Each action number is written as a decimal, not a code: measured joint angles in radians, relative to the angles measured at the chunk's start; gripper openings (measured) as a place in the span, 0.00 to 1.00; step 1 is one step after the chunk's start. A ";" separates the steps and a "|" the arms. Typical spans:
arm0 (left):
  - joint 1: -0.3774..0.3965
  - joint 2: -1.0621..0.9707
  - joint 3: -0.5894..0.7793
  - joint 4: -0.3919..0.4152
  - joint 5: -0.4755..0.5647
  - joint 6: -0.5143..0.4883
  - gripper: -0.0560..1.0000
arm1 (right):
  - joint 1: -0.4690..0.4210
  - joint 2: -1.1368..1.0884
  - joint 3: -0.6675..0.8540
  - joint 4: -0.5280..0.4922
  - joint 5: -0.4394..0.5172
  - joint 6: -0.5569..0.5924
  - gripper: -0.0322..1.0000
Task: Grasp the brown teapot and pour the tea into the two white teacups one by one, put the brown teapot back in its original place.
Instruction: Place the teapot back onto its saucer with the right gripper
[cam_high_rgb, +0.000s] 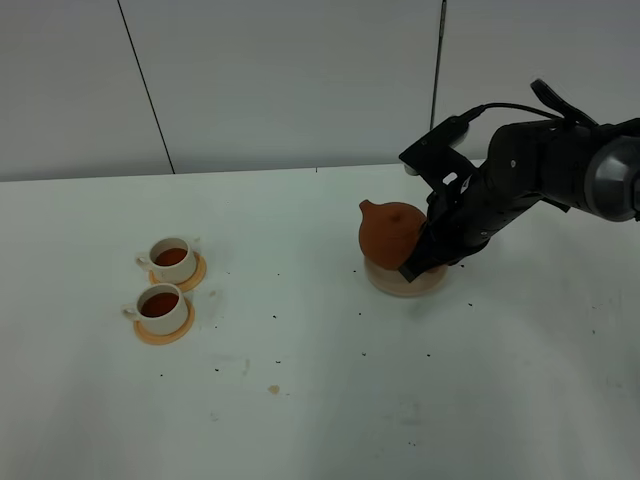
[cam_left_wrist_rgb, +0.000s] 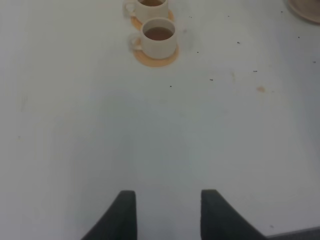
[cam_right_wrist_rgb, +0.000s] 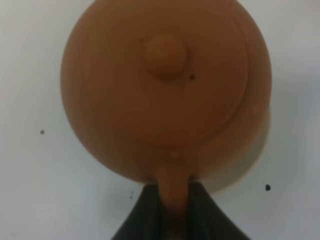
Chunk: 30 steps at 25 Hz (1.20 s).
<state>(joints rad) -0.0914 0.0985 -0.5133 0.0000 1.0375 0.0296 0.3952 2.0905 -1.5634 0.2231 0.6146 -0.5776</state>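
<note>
The right gripper (cam_right_wrist_rgb: 175, 200) pinches the teapot's (cam_high_rgb: 390, 232) handle, and the pot hangs just above the coaster (cam_high_rgb: 392, 281), whose far side the arm hides. The left gripper (cam_left_wrist_rgb: 168, 210) hangs open over bare table (cam_left_wrist_rgb: 75, 140), fingertips alone in view, well short of the two filled cups (cam_high_rgb: 163, 307); the farther cup is cropped in the left wrist view.

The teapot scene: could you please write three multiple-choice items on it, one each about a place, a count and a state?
1. Where is the teapot?
A. over the beige coaster
B. beside the cups
C. at the table's near edge

2. How many cups hold tea?
A. none
B. one
C. two

3. The right gripper is:
A. open, clear of the teapot
B. shut on the teapot's handle
C. holding a cup

Key: 1 A, the coaster shows beneath the pot; 2 C, both hold brown liquid; 3 B, the jaws flank the handle.
</note>
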 joint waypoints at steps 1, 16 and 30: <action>0.000 0.000 0.000 0.000 0.000 0.000 0.41 | 0.000 0.000 0.000 -0.001 -0.002 -0.001 0.12; 0.000 0.000 0.000 0.000 0.000 0.000 0.41 | -0.030 0.057 0.000 0.015 -0.003 -0.012 0.12; 0.000 0.000 0.000 0.000 0.000 0.000 0.41 | -0.030 0.063 0.000 0.034 -0.008 -0.034 0.12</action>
<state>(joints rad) -0.0914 0.0985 -0.5133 0.0000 1.0375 0.0296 0.3654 2.1540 -1.5634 0.2568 0.6064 -0.6120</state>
